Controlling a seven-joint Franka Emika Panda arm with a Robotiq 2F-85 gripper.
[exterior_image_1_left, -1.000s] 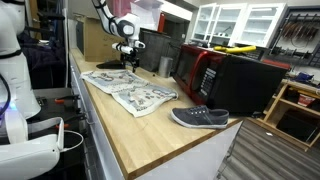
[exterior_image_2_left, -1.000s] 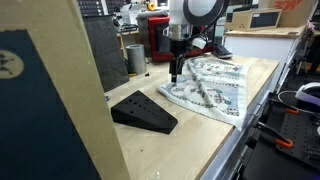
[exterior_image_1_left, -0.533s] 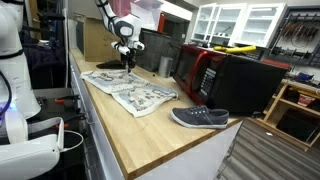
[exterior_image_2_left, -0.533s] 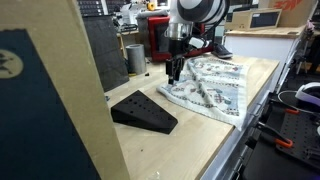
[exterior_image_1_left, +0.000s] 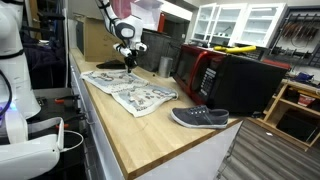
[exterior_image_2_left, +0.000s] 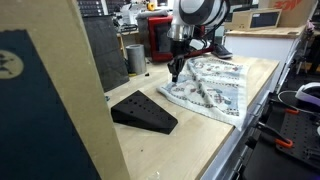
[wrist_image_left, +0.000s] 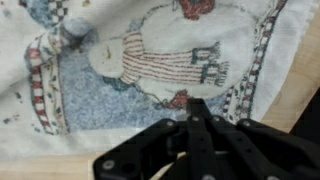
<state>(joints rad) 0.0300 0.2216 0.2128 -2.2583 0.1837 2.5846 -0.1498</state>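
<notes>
A printed cloth (exterior_image_1_left: 130, 92) with a checked border lies spread on the wooden counter (exterior_image_1_left: 150, 135). My gripper (exterior_image_1_left: 127, 66) (exterior_image_2_left: 173, 77) points straight down at the cloth's far edge, by its corner nearest the black wedge. In the wrist view the gripper (wrist_image_left: 195, 105) has both fingers pressed together, their tips down on the patterned cloth (wrist_image_left: 150, 60) just inside the border. The pinch itself is hidden under the fingers. The rest of the cloth (exterior_image_2_left: 210, 90) stays wrinkled.
A grey shoe (exterior_image_1_left: 200, 118) sits near the counter's front end. A red and black microwave stands along the back. A black wedge (exterior_image_2_left: 143, 110) lies beside the cloth, with a metal cup (exterior_image_2_left: 135, 58) behind it.
The fingers, spread apart a second ago, have come together at the cloth's edge. The arm has barely moved and the cloth lies as before.
</notes>
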